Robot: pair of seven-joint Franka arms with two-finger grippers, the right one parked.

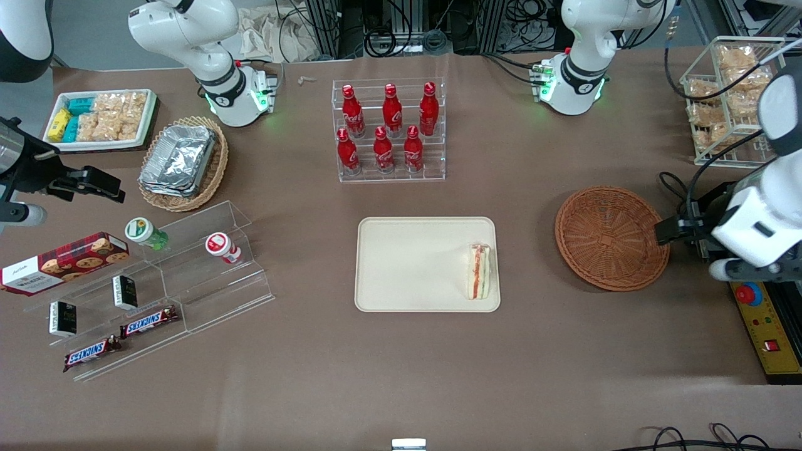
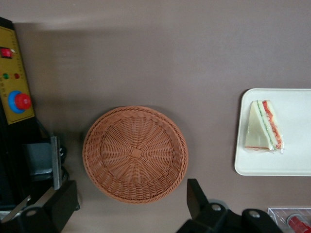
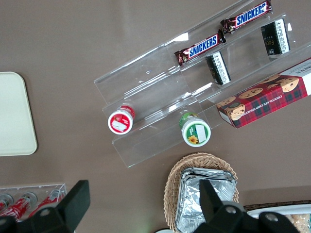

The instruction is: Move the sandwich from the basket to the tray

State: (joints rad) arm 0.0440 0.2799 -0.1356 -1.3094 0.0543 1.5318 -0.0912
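Sandwich on tray, basket bare, end effector apart holding nothing.

Sandwich stands on edge on the tray, at the tray's end nearest the basket, filling edge facing up; same in wrist view: sandwich inside tray rim. Basket sits on the brown surface beside the tray, apart from it, nothing in it. End effector hangs above the surface at the basket's edge toward the working arm's end, fingers spread. Farther from the camera, a clear rack of red bottles.
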